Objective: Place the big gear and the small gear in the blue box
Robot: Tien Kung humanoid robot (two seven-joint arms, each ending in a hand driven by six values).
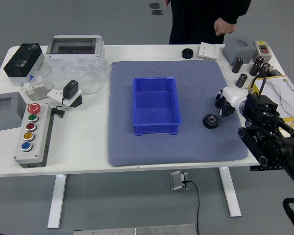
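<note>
In the head view, the robot's right arm (269, 139) comes in from the right, and its white-and-black right hand (225, 105) is low over the right part of the blue-grey mat (171, 151). I cannot tell whether this hand is grasping anything; the dark shapes at its far end run together.

One black toothed gear (210, 121) lies flat on the mat, just beside the hand on its near left side, between it and the blue box (156, 104) but nearer the hand. The gear is outside the box, which sits upright around the middle of the mat.

On the left of the white worktop (83, 137) are a control box (35, 143) with coloured buttons, a grey block (6, 110) and clear plastic wrapping (90, 73). A black ring-shaped part (187, 53) lies just beyond the mat's far edge, near a white square plate (208, 51). Another grey block (239, 50) stands at the far right.

A person in dark clothing (201, 19) stands at the far side, one hand (223, 26) hanging loosely curled, off the worktop.
</note>
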